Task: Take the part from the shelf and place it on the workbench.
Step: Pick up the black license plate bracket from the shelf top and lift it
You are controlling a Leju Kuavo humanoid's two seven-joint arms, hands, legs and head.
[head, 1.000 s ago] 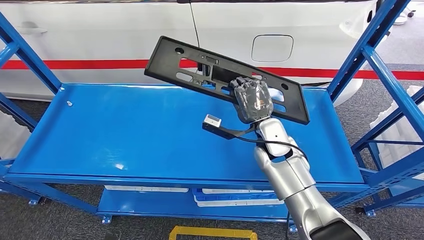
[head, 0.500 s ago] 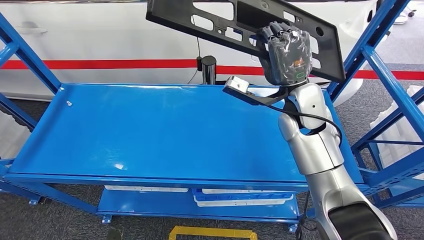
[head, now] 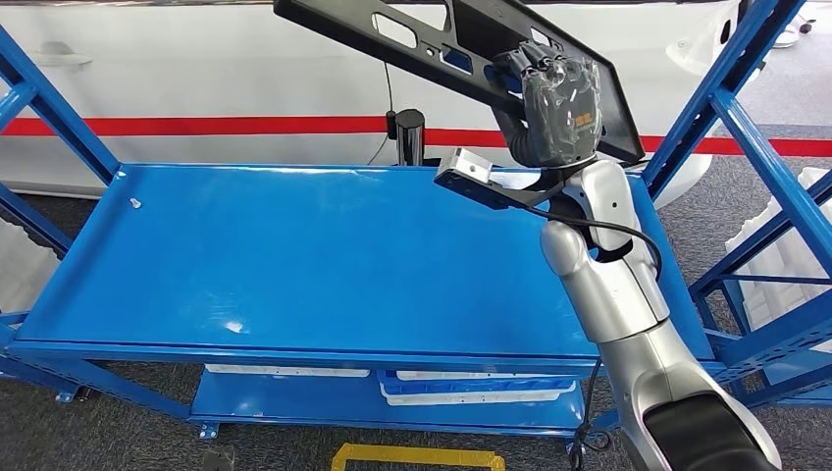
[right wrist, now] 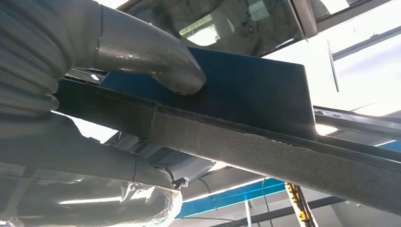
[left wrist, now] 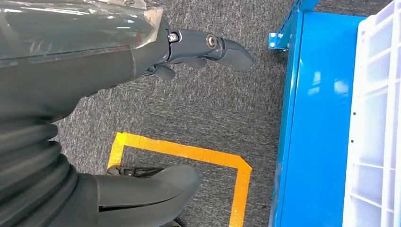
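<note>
White car body (head: 196,69) with a red stripe fills the background, behind a blue steel shelf rack (head: 294,265) standing on grey carpet (head: 716,196). The rack's top deck lies well below the right hand (head: 554,98). A white ribbed tray (head: 294,370) sits on the lower deck, far beneath that hand. Yellow floor tape (head: 417,456) marks the carpet in front of the rack.

The black plastic part (head: 412,39), long, flat and pierced with cut-outs, is lifted clear above the deck, tilted, with its far end running off past the top edge. The right hand grips it near its lower end; in the right wrist view the thumb (right wrist: 156,61) presses on one face and the fingers wrap the other.

The left hand (left wrist: 198,49) hangs over the carpet beside the rack, fingers loosely apart, holding nothing.
</note>
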